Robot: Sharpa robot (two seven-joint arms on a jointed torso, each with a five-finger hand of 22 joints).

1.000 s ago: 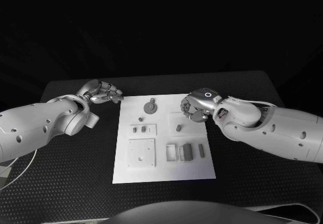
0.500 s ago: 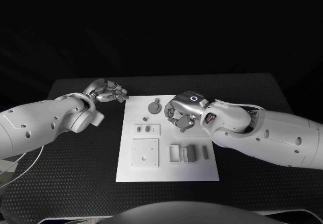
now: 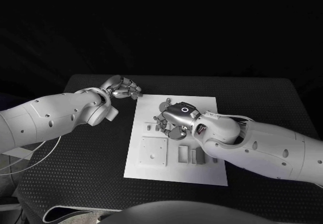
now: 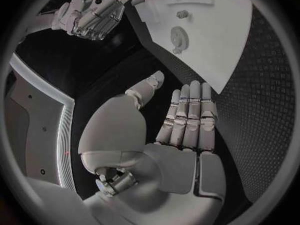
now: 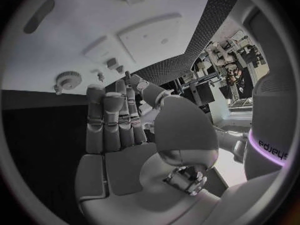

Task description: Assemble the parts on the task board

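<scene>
The white task board (image 3: 175,173) lies in the middle of the black table. On it are a square plate (image 3: 153,151), upright grey blocks (image 3: 190,155) and a round geared part (image 3: 164,107), partly hidden by my right hand (image 3: 172,122). That hand hovers over the board's upper middle with bent fingers (image 5: 112,120) and a small grey part in it. The right wrist view shows the geared part (image 5: 67,80) and square plate (image 5: 152,36) beyond the fingertips. My left hand (image 3: 124,88) hangs off the board's far left corner, its fingers (image 4: 187,117) straight and together and holding nothing. The geared part (image 4: 179,35) lies ahead of it.
The black table mat (image 3: 87,158) surrounds the board on all sides. My right forearm (image 3: 256,147) crosses the board's right side. A thin cable (image 3: 27,158) trails at the table's left edge.
The camera has shifted. My right hand has moved from the board's right edge to above its upper middle. The left hand stays by the far left corner.
</scene>
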